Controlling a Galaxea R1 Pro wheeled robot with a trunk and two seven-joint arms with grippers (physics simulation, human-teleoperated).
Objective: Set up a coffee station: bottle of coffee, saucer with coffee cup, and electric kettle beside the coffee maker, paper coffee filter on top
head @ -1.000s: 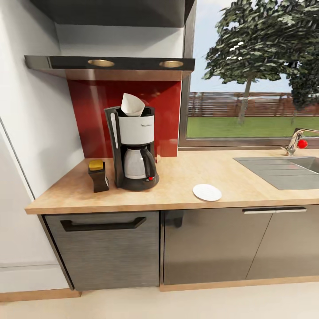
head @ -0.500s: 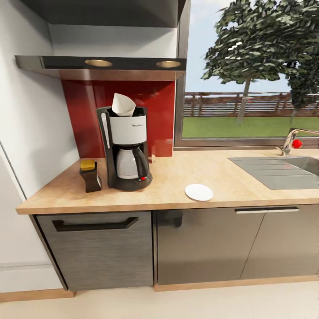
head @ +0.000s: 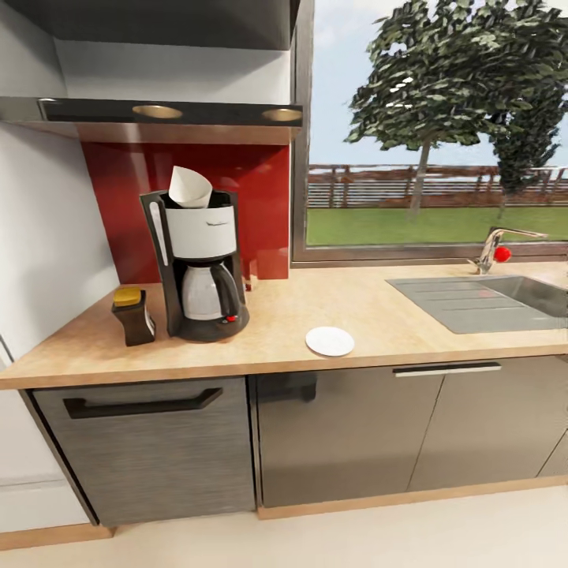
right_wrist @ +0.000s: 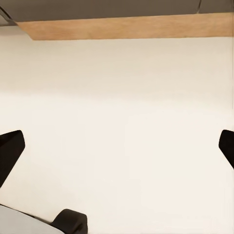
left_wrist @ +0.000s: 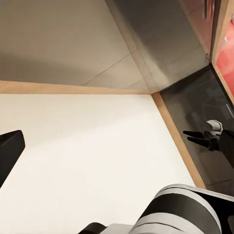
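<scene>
The kitchen countertop (head: 379, 315) is seen in the head view as a light wood-grain worktop above grey-brown cabinet fronts (head: 331, 434) fitted with black handles. The coffee maker (head: 196, 264) is positioned upright toward the left end of the worktop, in front of a red backsplash (head: 260, 197). The paper coffee filter (head: 190, 187) is seated in the top of the coffee maker, its open mouth tilted upward. The bottle of coffee (head: 133, 315) is placed just beside the coffee maker, on its left, on the worktop. The saucer (head: 330, 341) is located on the worktop to the right of the coffee maker, apart from it and near the front edge. The kitchen shelf (head: 150, 118) is mounted above the coffee maker, with two round recessed lights visible on its underside. A sink (head: 489, 300) with a tap (head: 493, 246) is set into the right part of the worktop, below a window (head: 434, 126).

In the left wrist view, the left gripper (left_wrist: 117, 161) is directed at a pale floor (left_wrist: 87, 156) beside a cabinet base; one dark fingertip is shown at the frame edge, and the jaws appear spread with nothing held. In the right wrist view, the right gripper (right_wrist: 117, 148) is shown with both dark fingertips (right_wrist: 9, 151) wide apart over the floor, and nothing is gripped.
</scene>
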